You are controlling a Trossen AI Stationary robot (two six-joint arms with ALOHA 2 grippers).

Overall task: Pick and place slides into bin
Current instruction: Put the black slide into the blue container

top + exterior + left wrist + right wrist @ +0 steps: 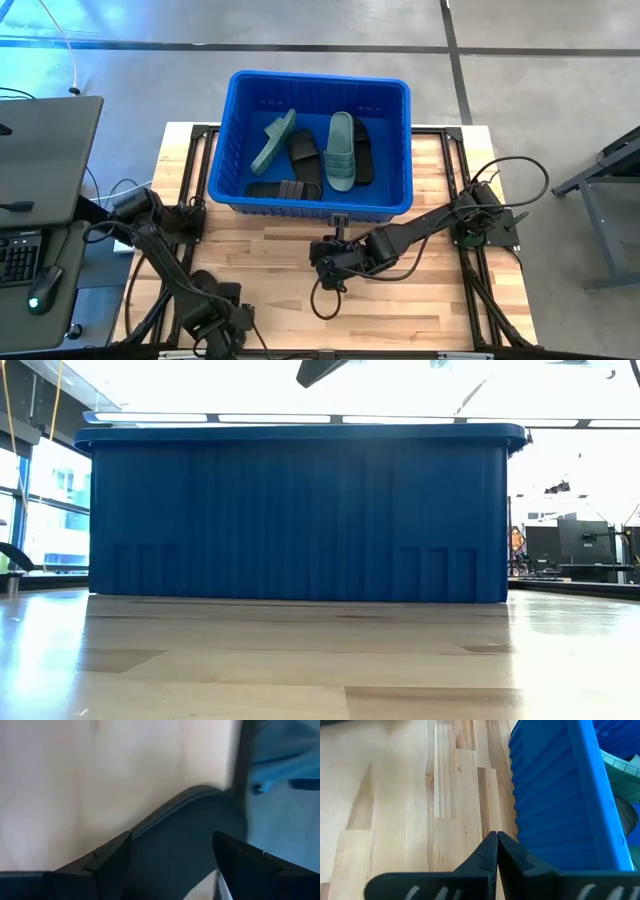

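I see the slides [315, 155] lying in the bin [232, 110] at the table's [420, 310] far edge; right gripper [497, 851] pinched together beside it; left gripper [170, 857] spread apart, holding nothing.

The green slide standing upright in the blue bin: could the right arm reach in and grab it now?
Probably, but not right away. The right gripper is shut and hangs above the table outside the bin's near wall. The green slide lies uncovered, so lifting over the rim looks unobstructed.
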